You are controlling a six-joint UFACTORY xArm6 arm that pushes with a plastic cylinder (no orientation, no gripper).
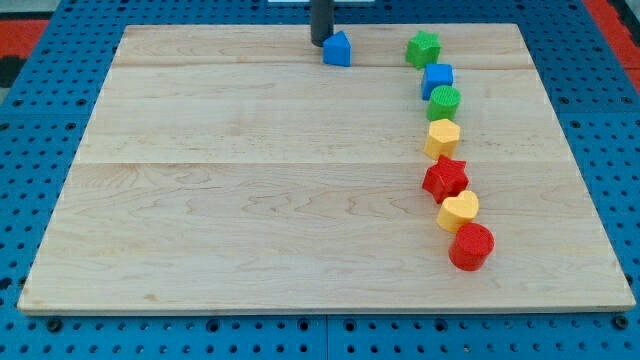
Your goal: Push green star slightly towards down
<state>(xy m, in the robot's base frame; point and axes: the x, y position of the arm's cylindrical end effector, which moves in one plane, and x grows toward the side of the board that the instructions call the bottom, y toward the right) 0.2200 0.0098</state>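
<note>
The green star (423, 48) lies near the view's top, right of centre, at the head of a curved line of blocks. My tip (320, 41) stands at the view's top centre, touching or nearly touching the upper left of a blue house-shaped block (338, 48). The tip is well to the left of the green star, about a hundred pixels away, with the blue house-shaped block between them.
Below the green star a line runs down the view's right: a blue cube (437, 79), a green cylinder (444, 102), a yellow hexagon (442, 137), a red star (445, 179), a yellow heart (458, 211), a red cylinder (471, 246). The wooden board (250, 180) ends close above the tip.
</note>
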